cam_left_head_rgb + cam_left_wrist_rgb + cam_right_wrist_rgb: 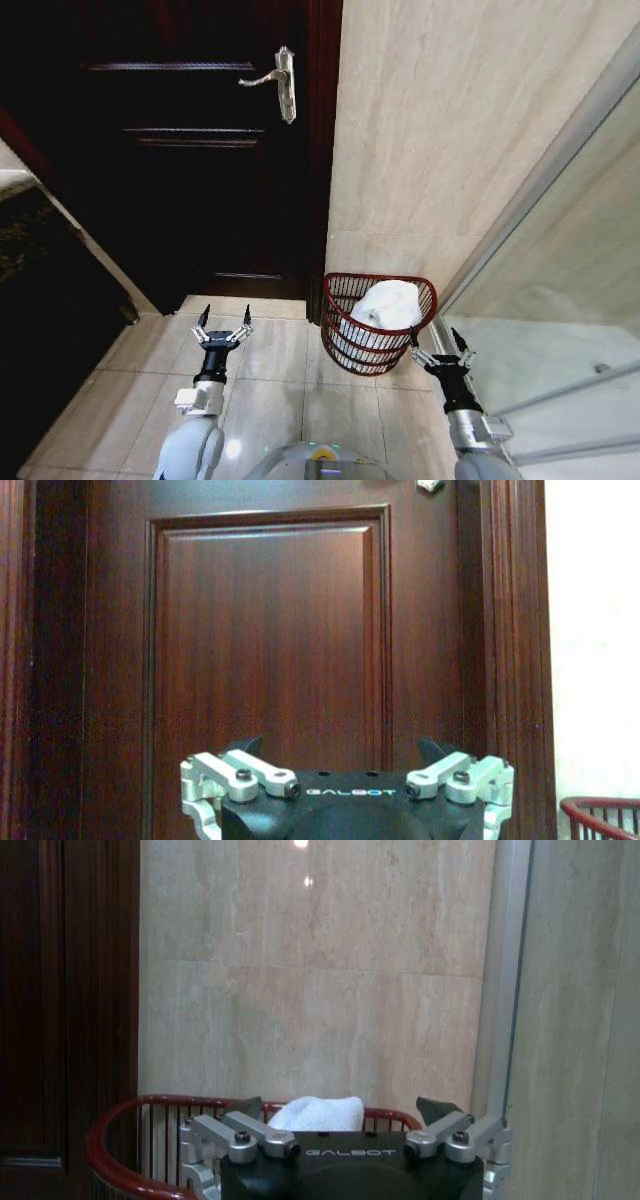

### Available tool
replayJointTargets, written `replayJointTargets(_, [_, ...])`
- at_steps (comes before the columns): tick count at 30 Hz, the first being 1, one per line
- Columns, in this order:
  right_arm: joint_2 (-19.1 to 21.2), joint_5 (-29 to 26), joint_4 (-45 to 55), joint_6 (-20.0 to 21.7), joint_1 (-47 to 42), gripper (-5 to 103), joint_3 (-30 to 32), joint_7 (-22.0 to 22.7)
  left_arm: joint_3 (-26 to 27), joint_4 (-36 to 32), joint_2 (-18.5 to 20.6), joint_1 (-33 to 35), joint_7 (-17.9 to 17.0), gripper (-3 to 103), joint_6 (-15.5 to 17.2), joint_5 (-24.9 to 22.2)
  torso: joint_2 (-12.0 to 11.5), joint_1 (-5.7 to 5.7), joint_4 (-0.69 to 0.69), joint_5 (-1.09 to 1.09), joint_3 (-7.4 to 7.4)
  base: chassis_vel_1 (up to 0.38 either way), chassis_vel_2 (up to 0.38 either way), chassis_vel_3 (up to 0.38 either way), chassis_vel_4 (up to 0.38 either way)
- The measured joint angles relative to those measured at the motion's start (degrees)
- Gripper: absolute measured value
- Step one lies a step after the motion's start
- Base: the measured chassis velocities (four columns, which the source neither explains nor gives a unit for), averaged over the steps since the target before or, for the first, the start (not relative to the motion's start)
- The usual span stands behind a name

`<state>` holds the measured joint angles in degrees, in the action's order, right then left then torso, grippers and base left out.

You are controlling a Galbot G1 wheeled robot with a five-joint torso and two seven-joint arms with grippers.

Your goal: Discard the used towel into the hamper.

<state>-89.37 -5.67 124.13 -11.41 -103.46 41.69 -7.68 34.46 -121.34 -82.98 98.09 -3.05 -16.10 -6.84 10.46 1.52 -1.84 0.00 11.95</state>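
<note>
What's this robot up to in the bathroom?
It is clearing away a used towel. The white towel already lies inside the red-brown hamper by the tiled wall. Both grippers are open and empty: the right gripper hovers beside the hamper's rim, and the left gripper faces the dark door.

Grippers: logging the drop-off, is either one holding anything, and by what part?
Nothing held: left gripper and right gripper are open; the towel lies in the hamper.

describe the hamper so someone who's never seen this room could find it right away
Find the dark wooden door with the metal lever handle, then the beige tiled wall beside it. The hamper stands on the floor at that wall's foot: a round reddish-brown barred basket holding a white towel.
</note>
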Motion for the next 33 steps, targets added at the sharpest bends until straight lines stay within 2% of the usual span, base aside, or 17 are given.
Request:
replayJointTargets(26, [-0.57, -0.09, 0.21, -0.23, 0.06, 100, 0.17, 0.68, -0.29, 0.94, -0.11, -0.01, -0.21, 100, -1.22, -0.4, -3.43, -0.77, 0.0, 0.0, -2.66, 0.0, 0.0, 0.0, 0.0])
replayJointTargets(33, [-0.91, 0.13, 0.24, -0.09, 0.15, 100, 0.2, 0.62, 0.16, 1.05, 0.07, -0.76, -0.33, 100, -2.91, -1.59, -3.91, -0.82, 0.0, 0.0, -3.09, 0.0, 0.0, 0.0, 0.0])
